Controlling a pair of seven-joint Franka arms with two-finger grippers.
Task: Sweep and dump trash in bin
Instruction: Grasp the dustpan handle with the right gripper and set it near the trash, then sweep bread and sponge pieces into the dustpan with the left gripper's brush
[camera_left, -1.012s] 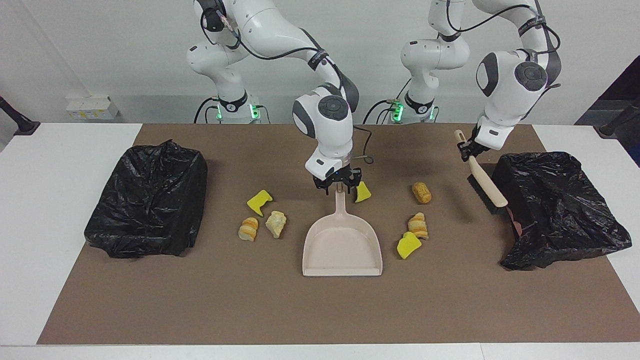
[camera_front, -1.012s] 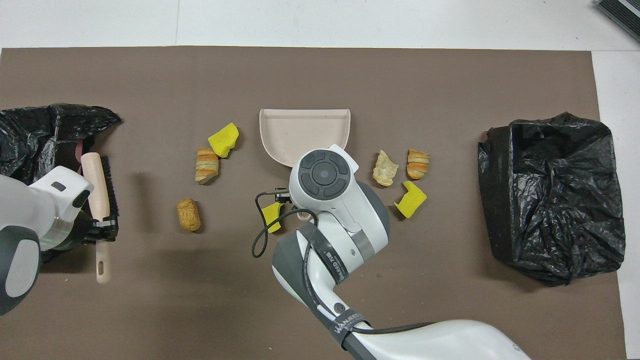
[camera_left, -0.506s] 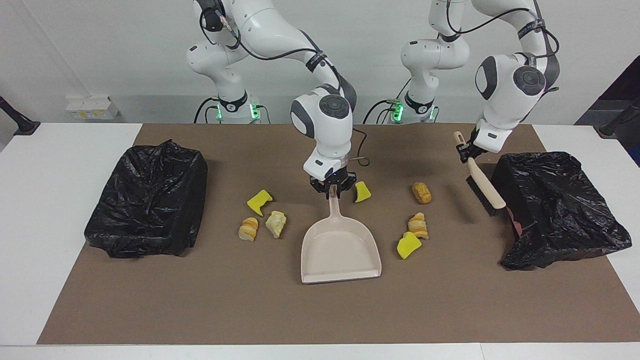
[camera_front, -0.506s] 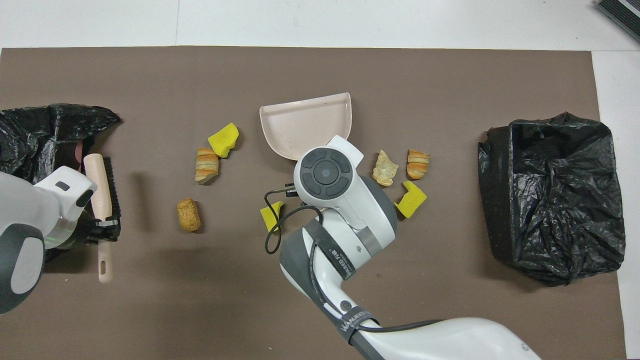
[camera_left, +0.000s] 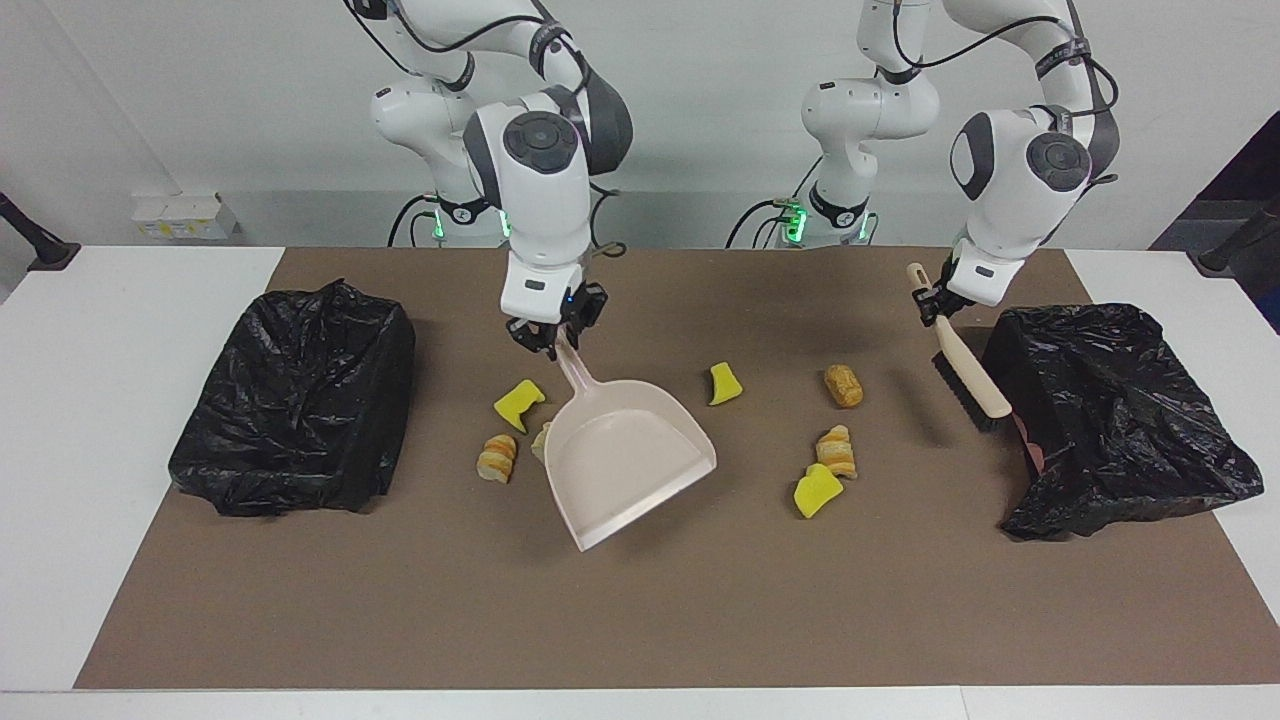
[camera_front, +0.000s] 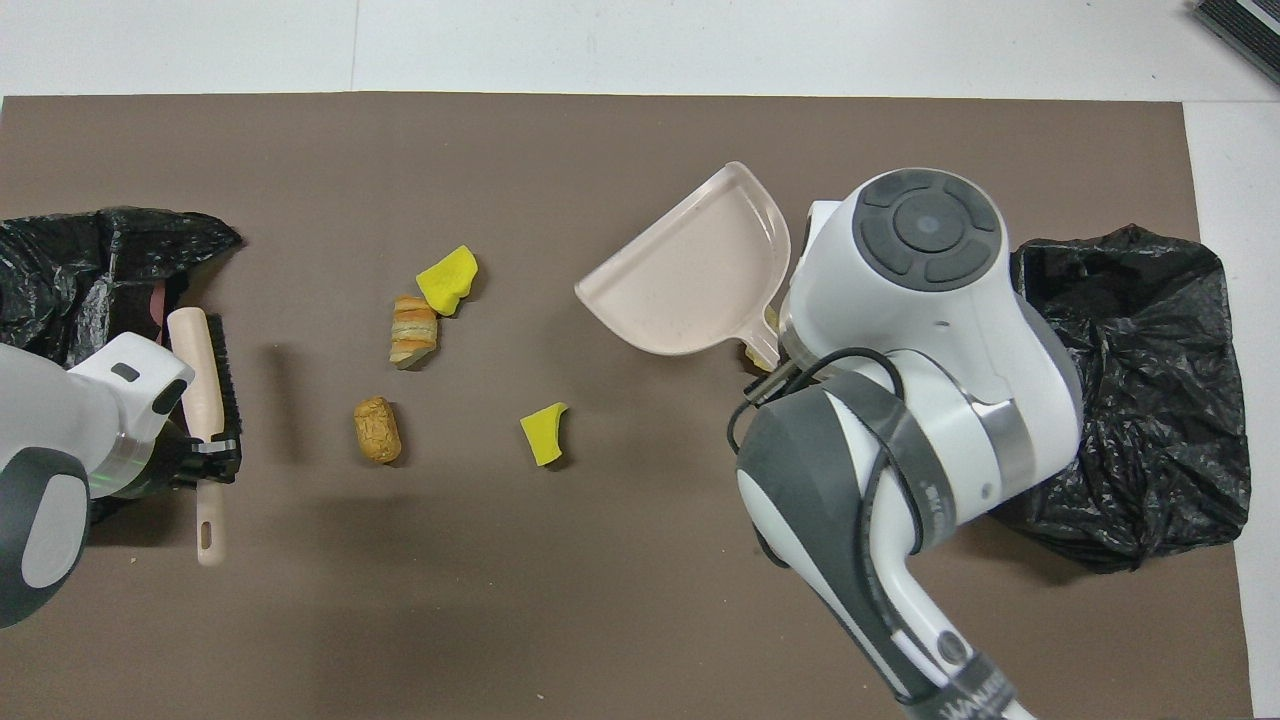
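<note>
Dustpan (camera_left: 625, 455), clamped in right fingers (camera_left: 548, 343), is being swung toward trash (camera_left: 498, 457); brush (camera_left: 962, 352) is being gripped by left fingers (camera_left: 930, 300).

In the overhead view the right arm (camera_front: 920, 330) is covering the trash lying under it, along with part of the bin (camera_front: 1130, 390) beside it; its fingers are hiding beneath the wrist. In the facing view the dustpan (camera_left: 625, 455), hanging from those fingers, is masking most of the pale lump (camera_left: 541, 437). The other bin (camera_front: 70, 270) is running off the overhead picture's edge, and the left arm (camera_front: 60, 450) is covering the ground below it.
</note>
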